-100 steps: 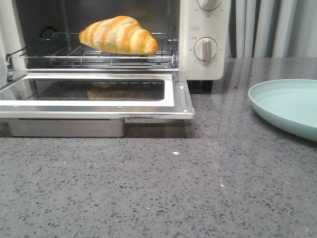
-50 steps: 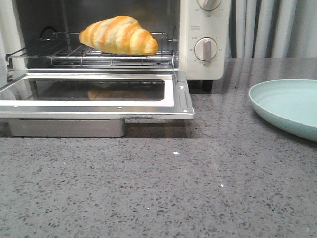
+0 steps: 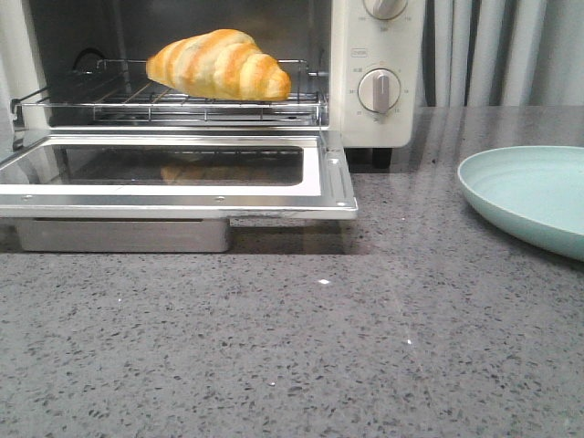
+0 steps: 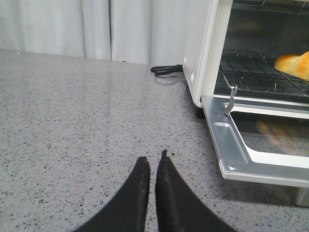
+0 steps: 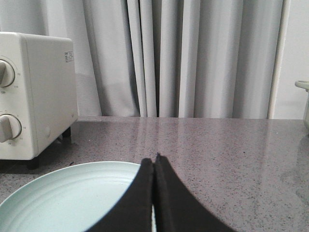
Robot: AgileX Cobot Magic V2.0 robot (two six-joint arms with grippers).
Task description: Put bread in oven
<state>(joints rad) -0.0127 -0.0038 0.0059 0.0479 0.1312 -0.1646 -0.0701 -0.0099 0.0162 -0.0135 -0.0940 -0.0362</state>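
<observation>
So the bread (image 3: 219,64) was sitting on the wire rack (image 3: 173,102) inside the oven (image 3: 365,119), lying on its side with one tapered end pointing toward the knob side, nothing touching it. The door (image 3: 173,182) was dropped all the way down, flat out over the counter (image 3: 292,347), and you could see a faint orange reflection of the bread in its glass. Two knobs (image 3: 379,90) showed on the oven's right panel, the upper one cut off by the frame. A pale green plate (image 3: 534,196) sat off to the right of the oven, well apart from it, with nothing on it. Neither arm showed up in the front view at all. In the left wrist view the left gripper (image 4: 152,166) was low over bare counter, off to the oven's left side, fingers nearly together with just a thin slit between them, holding nothing; a bit of bread peeked out at the edge there too. A black cord (image 4: 166,70) lay behind the oven by the curtain (image 4: 96,29). The right gripper (image 5: 154,162) was pinched fully closed and empty, right at the far right rim of the plate.
</observation>
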